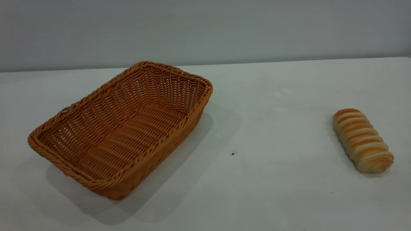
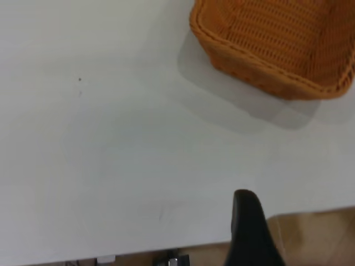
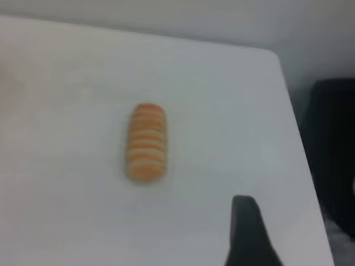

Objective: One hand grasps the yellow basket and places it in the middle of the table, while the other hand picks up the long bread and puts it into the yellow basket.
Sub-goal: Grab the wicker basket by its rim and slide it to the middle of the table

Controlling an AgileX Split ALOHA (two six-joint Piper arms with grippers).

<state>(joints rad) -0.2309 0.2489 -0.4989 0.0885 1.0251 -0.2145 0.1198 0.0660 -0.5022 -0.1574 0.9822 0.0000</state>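
The table (image 1: 276, 106) carries one yellow basket (image 1: 122, 128) on its left side, long axis running diagonally from near-left to far-right, and it holds nothing. It lies nearer the left gripper (image 2: 249, 233), so that arm likely takes it; the basket is well apart from the one visible finger, and the opening cannot be told. One long bread (image 1: 362, 140) lies at the right, nearer the right gripper (image 3: 249, 233), whose opening likewise cannot be told.

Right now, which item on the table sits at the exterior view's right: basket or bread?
The long bread: a small striped loaf lying alone at the right. The yellow basket, big, woven and empty, sits at the left of the table.
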